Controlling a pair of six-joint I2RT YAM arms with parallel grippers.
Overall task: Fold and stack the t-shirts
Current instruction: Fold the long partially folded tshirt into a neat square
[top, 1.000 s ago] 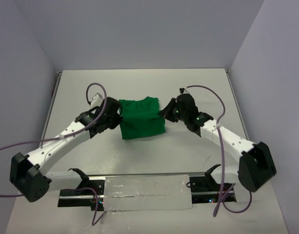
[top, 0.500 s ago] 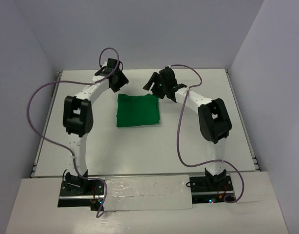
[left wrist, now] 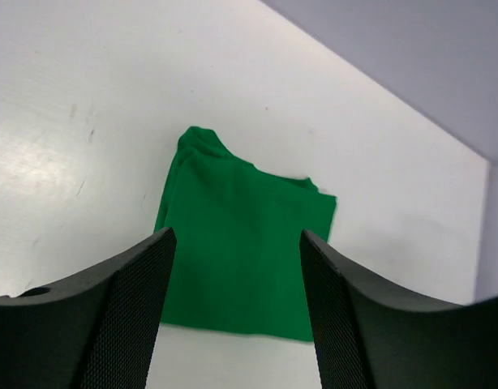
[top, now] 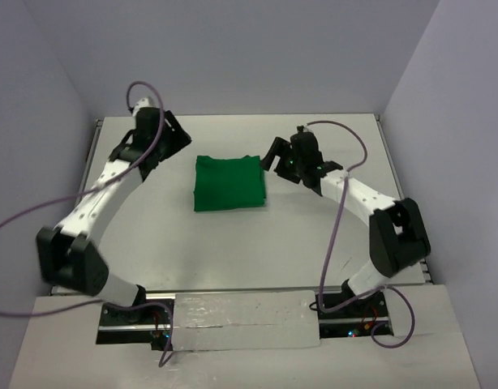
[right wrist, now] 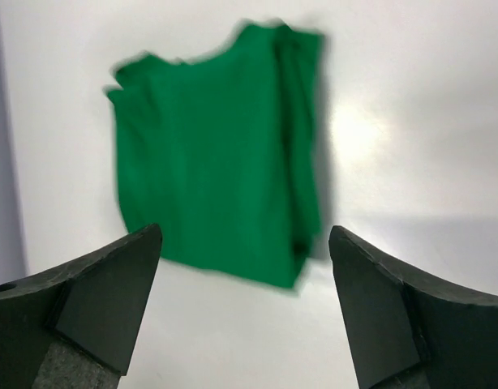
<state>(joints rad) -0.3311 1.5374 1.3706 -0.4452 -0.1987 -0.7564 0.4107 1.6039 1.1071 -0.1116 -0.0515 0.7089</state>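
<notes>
Shirt [top: 228,184] lies folded in a neat rectangle in the middle of the table [top: 233,259]. The left tool [left wrist: 234,237] and right tool [right wrist: 245,233] hang off to either side, jaws spread, holding nothing. Smart play, I'd say: lift away high and wide so no finger snags an edge and spoils that fold.

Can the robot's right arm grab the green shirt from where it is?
Probably yes. The right pincer is open beside the folded bright-green cloth t-shirt, and nothing lies between them on the white table.
</notes>
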